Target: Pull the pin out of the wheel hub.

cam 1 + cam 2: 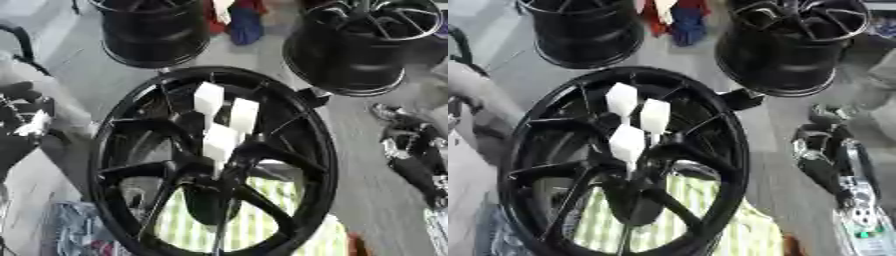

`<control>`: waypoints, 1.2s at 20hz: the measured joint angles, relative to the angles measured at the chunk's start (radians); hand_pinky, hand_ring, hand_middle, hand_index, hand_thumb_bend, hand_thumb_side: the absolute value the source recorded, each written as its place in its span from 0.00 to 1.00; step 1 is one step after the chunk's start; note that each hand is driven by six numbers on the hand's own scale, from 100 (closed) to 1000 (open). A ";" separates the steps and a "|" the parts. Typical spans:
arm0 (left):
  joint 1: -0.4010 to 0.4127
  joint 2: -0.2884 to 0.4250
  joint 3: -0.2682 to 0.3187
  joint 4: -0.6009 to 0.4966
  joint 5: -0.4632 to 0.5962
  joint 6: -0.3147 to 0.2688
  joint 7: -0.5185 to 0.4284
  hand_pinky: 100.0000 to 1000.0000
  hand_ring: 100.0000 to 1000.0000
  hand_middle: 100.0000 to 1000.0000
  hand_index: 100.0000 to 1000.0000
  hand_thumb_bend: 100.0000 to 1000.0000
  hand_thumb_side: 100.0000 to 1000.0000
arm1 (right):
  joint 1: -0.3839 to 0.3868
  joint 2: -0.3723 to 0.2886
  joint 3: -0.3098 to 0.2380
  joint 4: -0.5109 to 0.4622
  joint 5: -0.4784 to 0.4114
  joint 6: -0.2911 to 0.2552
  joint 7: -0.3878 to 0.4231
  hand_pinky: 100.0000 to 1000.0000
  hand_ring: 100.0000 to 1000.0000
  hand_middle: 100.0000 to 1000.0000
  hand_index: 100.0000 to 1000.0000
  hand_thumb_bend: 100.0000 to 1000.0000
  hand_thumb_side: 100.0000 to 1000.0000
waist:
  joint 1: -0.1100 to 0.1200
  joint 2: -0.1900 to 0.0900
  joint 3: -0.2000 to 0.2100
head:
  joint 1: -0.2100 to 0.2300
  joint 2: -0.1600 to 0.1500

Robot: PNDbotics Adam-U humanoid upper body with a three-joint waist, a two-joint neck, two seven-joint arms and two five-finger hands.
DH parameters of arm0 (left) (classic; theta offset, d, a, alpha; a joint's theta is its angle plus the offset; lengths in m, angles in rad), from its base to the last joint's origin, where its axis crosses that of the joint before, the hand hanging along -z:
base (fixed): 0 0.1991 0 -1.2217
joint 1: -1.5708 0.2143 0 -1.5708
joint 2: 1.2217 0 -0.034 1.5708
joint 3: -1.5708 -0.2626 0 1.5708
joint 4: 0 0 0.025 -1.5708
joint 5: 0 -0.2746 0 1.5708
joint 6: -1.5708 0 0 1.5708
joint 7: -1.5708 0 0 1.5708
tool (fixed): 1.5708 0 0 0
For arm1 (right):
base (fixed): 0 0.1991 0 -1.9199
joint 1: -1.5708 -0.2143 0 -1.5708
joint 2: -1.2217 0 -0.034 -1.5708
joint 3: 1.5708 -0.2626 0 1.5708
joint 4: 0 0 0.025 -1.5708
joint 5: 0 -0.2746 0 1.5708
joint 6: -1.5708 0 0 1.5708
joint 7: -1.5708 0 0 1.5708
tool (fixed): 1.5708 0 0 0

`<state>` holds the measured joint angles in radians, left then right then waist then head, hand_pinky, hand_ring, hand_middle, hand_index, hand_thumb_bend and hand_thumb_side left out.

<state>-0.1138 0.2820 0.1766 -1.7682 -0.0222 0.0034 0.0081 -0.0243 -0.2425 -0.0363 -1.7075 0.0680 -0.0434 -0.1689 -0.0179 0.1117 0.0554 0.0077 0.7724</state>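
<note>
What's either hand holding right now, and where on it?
Nothing. The left hand and right hand sit off to the sides of the wheel, touching none of it. The white pins stand untouched at the hub.

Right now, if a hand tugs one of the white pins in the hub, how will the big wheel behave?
The wheel looks like a broad, thick-rimmed metal casting lying flat, so it is probably heavy and unlikely to tip. It rests on a striped cloth, so it might slide a little. The white pins stand upright in the hub, so a straight upward pull seems best.
</note>
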 measured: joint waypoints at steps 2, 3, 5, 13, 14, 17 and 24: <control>0.000 0.002 0.000 0.000 0.002 0.000 0.000 0.54 0.58 0.62 0.76 0.27 0.22 | 0.000 0.000 0.000 0.000 0.000 0.000 0.000 0.64 0.55 0.61 0.77 0.04 0.11 | 0.001 0.000 0.000 | 0.001 0.000; 0.000 0.006 0.000 -0.001 0.003 0.000 0.000 0.54 0.58 0.62 0.76 0.27 0.22 | 0.000 0.000 0.000 0.000 0.000 0.000 0.000 0.64 0.55 0.61 0.77 0.04 0.11 | 0.001 0.000 0.000 | 0.001 0.000; -0.001 0.014 0.000 -0.002 0.004 0.000 0.000 0.55 0.58 0.62 0.76 0.27 0.22 | 0.000 0.000 0.000 0.000 0.000 0.000 0.000 0.64 0.55 0.61 0.77 0.04 0.11 | 0.001 0.000 -0.001 | 0.001 0.000; -0.019 0.146 -0.027 -0.031 0.008 -0.014 -0.040 0.56 0.59 0.64 0.79 0.28 0.25 | 0.000 0.000 0.001 0.000 0.000 0.000 0.001 0.64 0.55 0.61 0.77 0.04 0.11 | 0.004 -0.001 -0.011 | 0.006 0.000; -0.023 0.179 -0.036 -0.036 0.007 -0.018 -0.054 0.57 0.59 0.65 0.79 0.28 0.26 | 0.000 0.000 0.001 0.000 0.000 0.000 0.001 0.64 0.55 0.61 0.77 0.04 0.11 | 0.005 -0.001 -0.014 | 0.007 0.000; -0.053 0.309 -0.071 -0.053 0.004 -0.038 -0.112 0.59 0.61 0.67 0.80 0.28 0.28 | 0.000 0.000 0.006 0.000 0.000 0.000 0.002 0.64 0.55 0.61 0.77 0.04 0.11 | 0.009 -0.003 -0.024 | 0.009 0.000; -0.204 0.581 -0.196 -0.065 0.016 -0.099 -0.304 0.65 0.66 0.72 0.83 0.28 0.27 | -0.001 -0.001 0.018 0.003 0.000 0.001 0.013 0.64 0.55 0.61 0.77 0.04 0.12 | 0.021 -0.007 -0.052 | 0.019 0.000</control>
<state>-0.3179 0.8635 -0.0195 -1.8330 -0.0058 -0.0956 -0.2962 -0.0250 -0.2439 -0.0182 -1.7046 0.0682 -0.0428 -0.1560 0.0026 0.1051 0.0034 0.0270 0.7724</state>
